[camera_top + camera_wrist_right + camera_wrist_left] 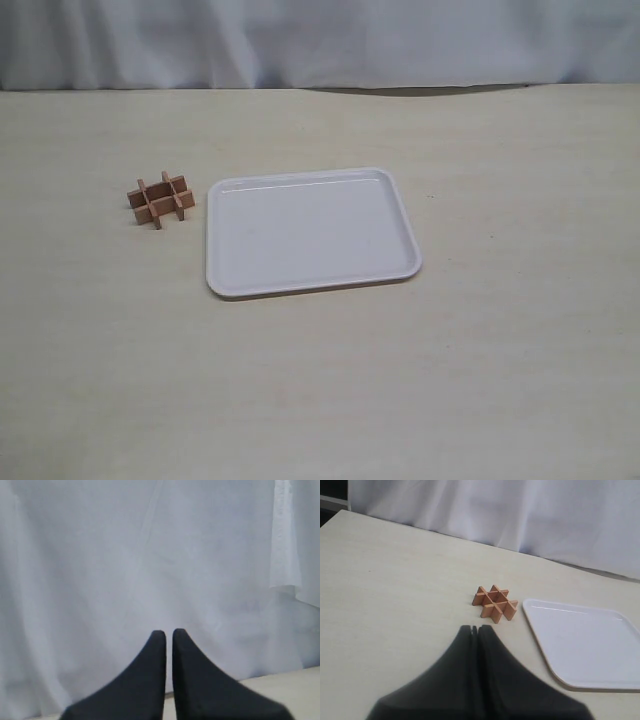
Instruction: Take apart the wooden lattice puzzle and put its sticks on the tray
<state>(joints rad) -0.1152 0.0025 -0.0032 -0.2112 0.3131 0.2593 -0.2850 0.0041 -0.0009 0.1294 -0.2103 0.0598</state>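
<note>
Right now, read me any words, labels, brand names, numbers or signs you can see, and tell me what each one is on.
None can be read. No text, number or sign shows on the wooden lattice puzzle, the tray, the table, the white curtain, the left hand or the right hand; all of these surfaces look plain.

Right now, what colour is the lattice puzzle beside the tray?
Light reddish-brown wood; the wooden lattice puzzle shows best in the left wrist view.
</note>
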